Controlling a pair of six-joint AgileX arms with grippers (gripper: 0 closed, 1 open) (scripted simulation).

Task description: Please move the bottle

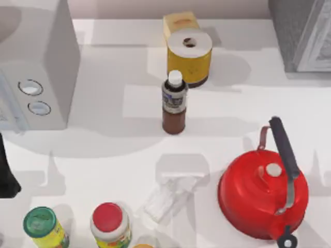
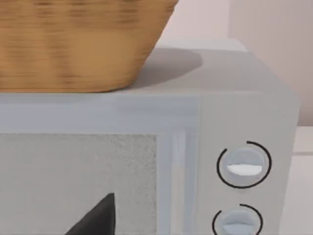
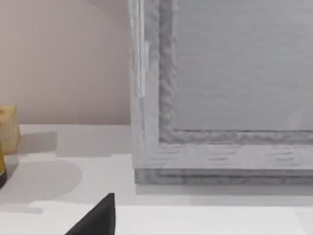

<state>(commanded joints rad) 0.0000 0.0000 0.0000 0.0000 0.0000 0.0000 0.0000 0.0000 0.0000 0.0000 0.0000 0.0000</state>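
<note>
The bottle (image 1: 174, 103) stands upright near the middle of the table. It is slim and brown, with a white screw cap and a grey-white label round its upper body. No gripper is near it. My left arm is parked at the table's left edge, where a dark part of the left gripper (image 1: 6, 175) shows, well away from the bottle. The left wrist view faces the microwave front (image 2: 146, 166), with a dark gripper tip (image 2: 98, 220) at its edge. A dark tip of my right gripper (image 3: 98, 218) shows in the right wrist view, facing a grey cabinet (image 3: 225, 88).
A yellow can with a white lid (image 1: 189, 57) stands just behind the bottle, with a yellow box (image 1: 180, 25) behind that. The microwave (image 1: 36, 67) is at the left, carrying a wicker basket (image 2: 73, 39). At the front are a red kettle (image 1: 264, 188), a clear bottle (image 1: 168, 196), a green-lidded jar (image 1: 44, 227) and a red-lidded jar (image 1: 109, 225).
</note>
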